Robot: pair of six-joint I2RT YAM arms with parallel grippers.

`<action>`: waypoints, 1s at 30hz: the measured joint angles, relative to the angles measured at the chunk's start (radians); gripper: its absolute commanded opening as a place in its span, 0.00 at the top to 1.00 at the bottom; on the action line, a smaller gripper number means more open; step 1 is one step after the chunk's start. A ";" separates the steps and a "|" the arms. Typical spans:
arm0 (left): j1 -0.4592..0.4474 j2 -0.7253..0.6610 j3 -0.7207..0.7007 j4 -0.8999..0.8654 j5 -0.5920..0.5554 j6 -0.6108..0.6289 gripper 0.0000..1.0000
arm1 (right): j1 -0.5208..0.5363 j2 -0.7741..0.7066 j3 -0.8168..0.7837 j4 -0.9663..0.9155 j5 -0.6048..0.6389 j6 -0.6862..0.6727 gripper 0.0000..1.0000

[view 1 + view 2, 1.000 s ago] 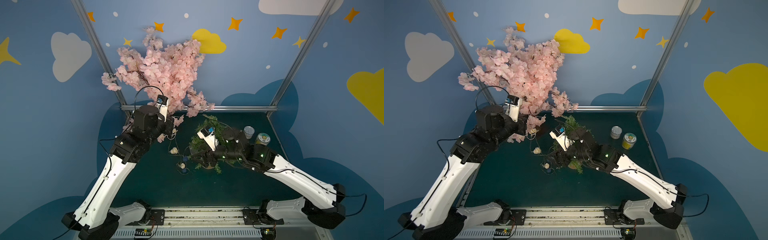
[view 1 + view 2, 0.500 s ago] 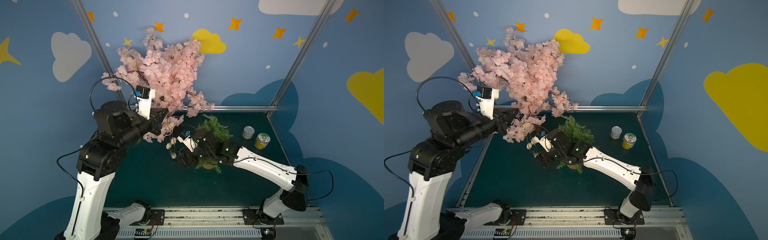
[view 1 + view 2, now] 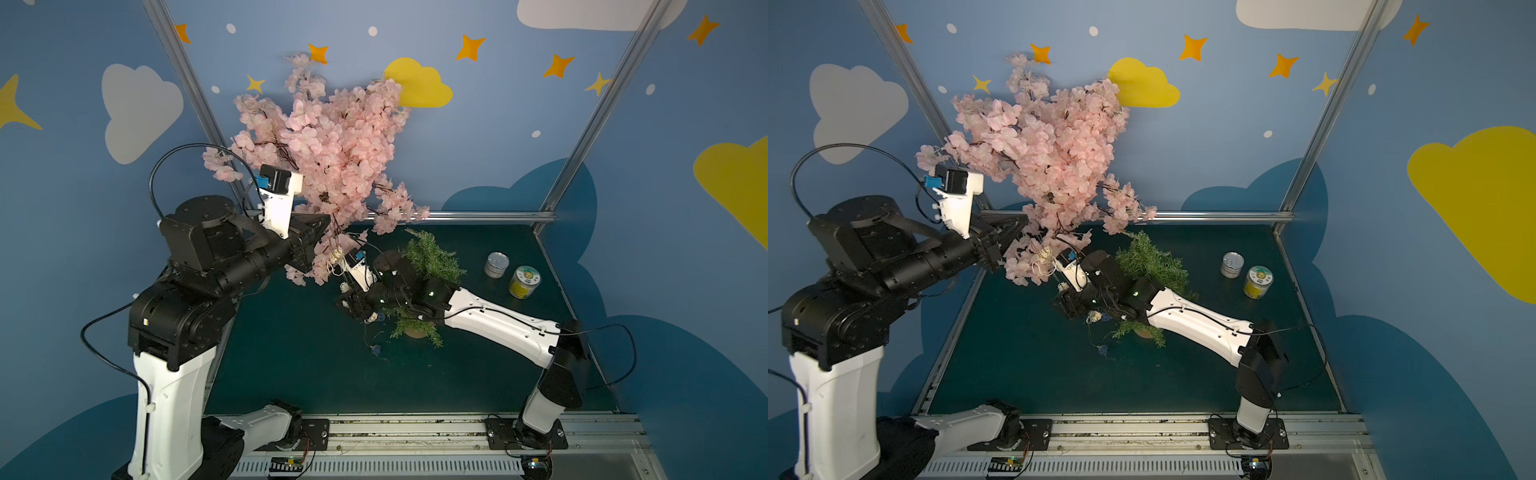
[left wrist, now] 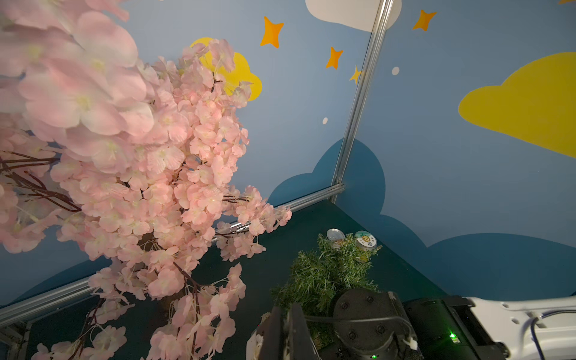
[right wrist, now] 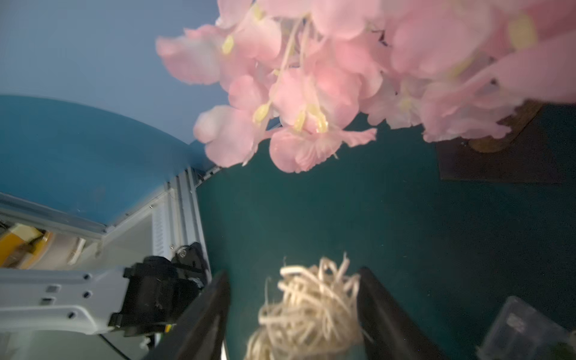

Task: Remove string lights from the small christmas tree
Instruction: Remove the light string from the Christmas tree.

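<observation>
1. On the green table [image 3: 291, 353], the small christmas tree [image 3: 434, 259] stands in its pot [image 3: 415, 332] near the middle. The right arm lies across it, so a part of the needles is hidden.
2. The string lights [image 3: 376, 318] are not wound around the green crown that shows. In both top views the strand goes from the low branches of the pink blossom tree [image 3: 332, 137] down beside the right tool. It reaches the table beside the pot, where a blue ball [image 3: 376, 349] lies.
3. The right tool [image 5: 293, 276] has its jaws apart, with a cream ball [image 5: 308, 311] between them. A gap shows on one side, so I judge that the ball is not clamped yet. The clear box [image 5: 523, 327] appears to lie on the table just beside this tool.
4. The left tool [image 4: 287, 311] is raised among the pink blossoms, with its jaws closed together. Another ball and some wire hang near its tip, but petals cover the tip, and I cannot tell if the wire is pinched.
5. My judgement is that most of the unwinding seems done. What is left is to carry the lower end and the box away from the tree and to check the hidden side. The strand must also be freed from the pink branches, where it may catch.
</observation>
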 measured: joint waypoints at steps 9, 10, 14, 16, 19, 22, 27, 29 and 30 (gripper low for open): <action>0.011 -0.022 -0.085 -0.004 -0.085 0.044 0.95 | 0.021 -0.004 -0.047 0.089 -0.029 -0.008 1.00; 0.012 -0.027 -0.107 -0.004 -0.106 0.050 0.94 | 0.028 -0.005 -0.047 0.092 -0.033 -0.012 1.00; 0.019 -0.048 -0.203 0.007 -0.164 0.070 0.93 | 0.061 -0.006 -0.011 0.075 -0.044 -0.035 1.00; 0.026 -0.062 -0.254 0.014 -0.182 0.074 0.92 | 0.076 -0.006 0.031 0.063 -0.047 -0.051 1.00; 0.041 -0.081 -0.314 0.023 -0.200 0.076 0.89 | 0.090 -0.006 0.102 0.053 -0.049 -0.075 1.00; 0.066 -0.101 -0.350 0.028 -0.209 0.076 0.85 | 0.093 -0.006 0.161 0.045 -0.055 -0.098 1.00; 0.111 -0.135 -0.367 0.042 -0.210 0.071 0.70 | 0.092 -0.003 0.250 -0.009 -0.055 -0.138 1.00; 0.123 -0.151 -0.379 0.050 -0.207 0.064 0.55 | 0.090 0.002 0.301 -0.041 -0.055 -0.155 1.00; 0.127 -0.158 -0.386 0.053 -0.205 0.062 0.42 | 0.089 0.006 0.329 -0.053 -0.054 -0.166 1.00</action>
